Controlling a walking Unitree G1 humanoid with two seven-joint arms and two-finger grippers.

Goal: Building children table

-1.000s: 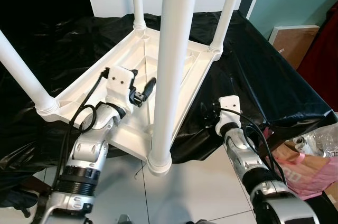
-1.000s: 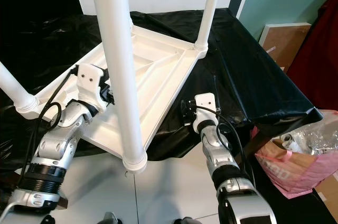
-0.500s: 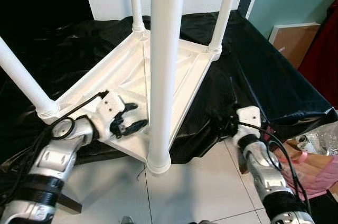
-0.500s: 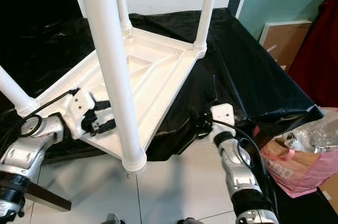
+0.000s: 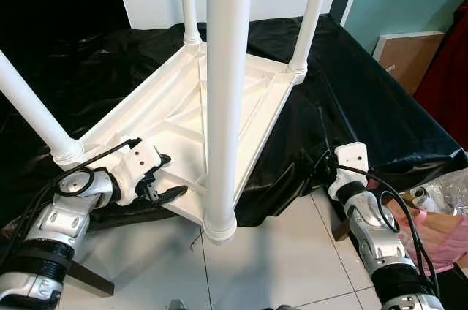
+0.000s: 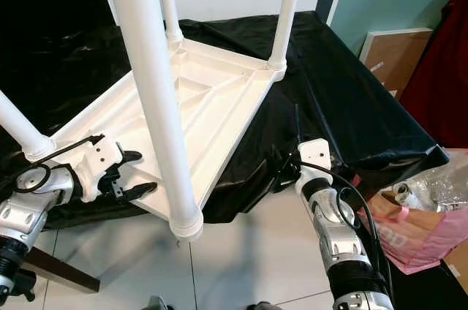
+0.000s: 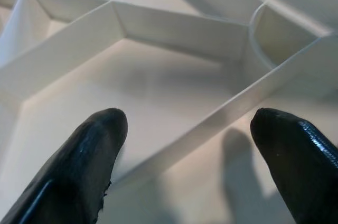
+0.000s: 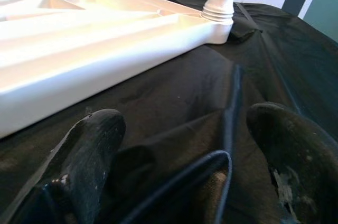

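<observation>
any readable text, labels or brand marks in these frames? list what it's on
None readable.
White table, upside down on the black sheet: bare plastic, no label or mark.
Pink bag at the robot's right: something pale printed on it, too blurred to read.
Left gripper and right gripper: no lettering seen on the housings or fingers.

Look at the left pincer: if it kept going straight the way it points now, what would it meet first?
Most likely the ribbed underside of the upturned white table. The left pincer, open, aims at a raised rib close ahead, which it would probably touch first, though exact depth is hard to judge.
</observation>
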